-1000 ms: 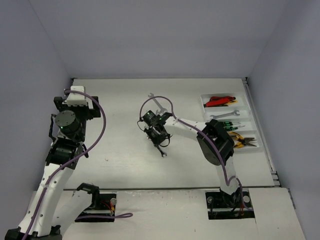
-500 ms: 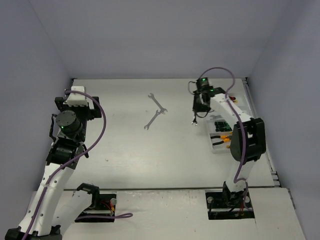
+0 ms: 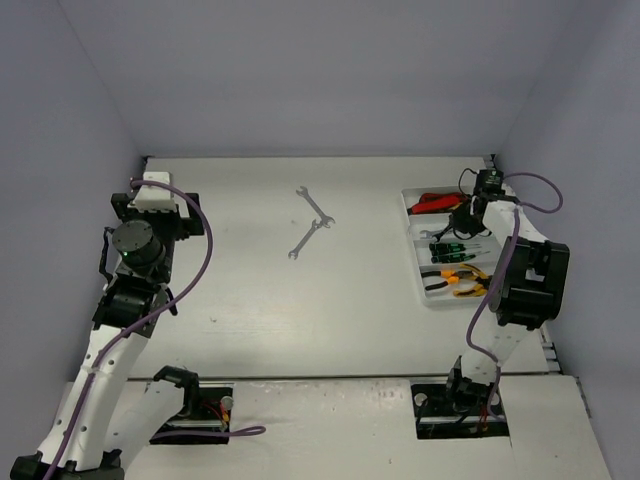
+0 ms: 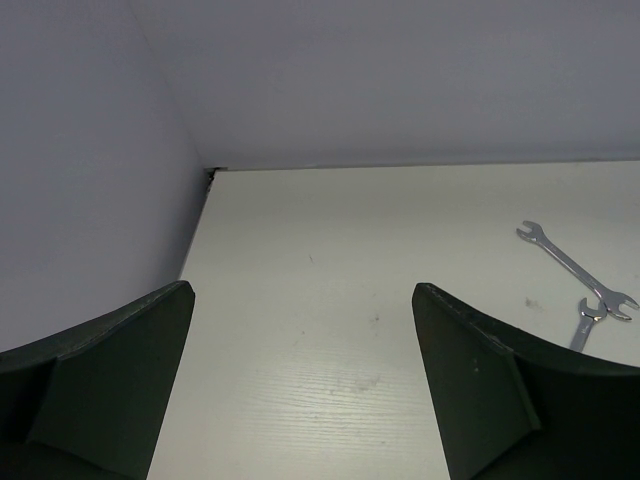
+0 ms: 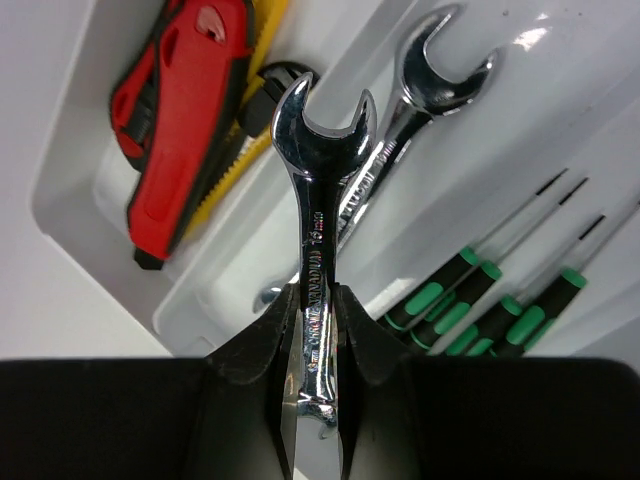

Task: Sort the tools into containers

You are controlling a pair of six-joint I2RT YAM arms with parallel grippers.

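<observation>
- Two fingers (image 5: pixel 262 345) of the right end effector (image 5: pixel 312 300) are pressed together on the held wrench (image 5: pixel 315 200). They pinch its silver shank near the lower end, and its open-jawed head points away from the wrist.
- That head hangs over the tray (image 5: pixel 75 215), above the wall between the farthest compartment and the next one. Whether it touches the tray cannot be told.
- Just beside it, a second wrench (image 5: pixel 430 90) lies in the second compartment, running along its length.
- Farthest compartment: a red cutter (image 5: pixel 180 130) lies against a yellow cutter (image 5: pixel 262 30).
- Third compartment: several black-and-green screwdrivers (image 5: pixel 480 310) lie side by side.
- Nearest compartment: orange-handled pliers (image 3: pixel 460 280), seen from the top camera.
- From the top view, the right arm (image 3: pixel 525 280) rises from its base at the near edge and folds over the tray at the worktop's right side.
- Left end effector (image 4: pixel 302 290): fingers spread wide, with only bare worktop showing between them, aimed toward the far left corner.
- Two loose wrenches (image 3: pixel 312 225) lie near the middle of the far half, their ends close together in a bent line, well apart from both arms and the tray.
- Worktop (image 3: pixel 250 290): white, with a faint wood grain.
- Pale grey-lavender walls (image 3: pixel 300 70) close it in at the left, far and right sides.
</observation>
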